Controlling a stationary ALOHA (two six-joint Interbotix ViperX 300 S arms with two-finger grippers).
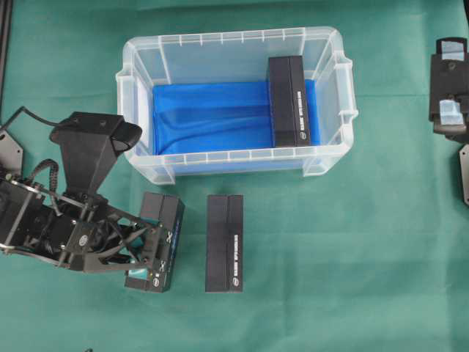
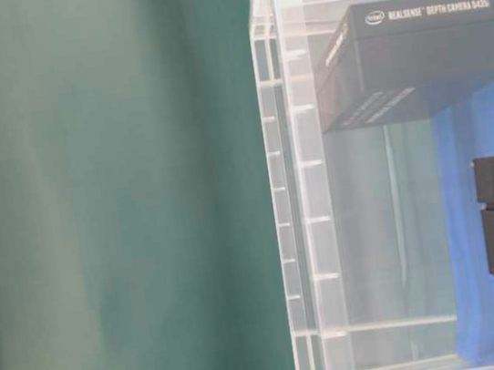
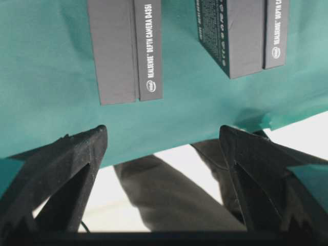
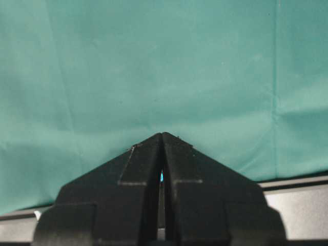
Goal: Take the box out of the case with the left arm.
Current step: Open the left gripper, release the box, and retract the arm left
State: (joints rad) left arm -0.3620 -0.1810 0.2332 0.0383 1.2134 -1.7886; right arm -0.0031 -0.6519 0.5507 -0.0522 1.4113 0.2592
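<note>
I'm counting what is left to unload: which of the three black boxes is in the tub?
The box standing against the right end of the case, on its blue liner. The other two boxes lie outside on the green cloth.

Wrinkled green cloth (image 1: 352, 242) over the table

- My left arm (image 1: 51, 220) sits at the lower left of the overhead view, its boom angled toward the middle.
- My left pincer (image 3: 163, 138) stands wide open, nothing between its two black fingers (image 3: 66, 164).
- My right arm (image 1: 451, 88) rests at the far right edge of the overhead view, only partly visible.
- My right pincer (image 4: 162, 137) is closed, tips meeting in a point, gripping nothing.
</note>
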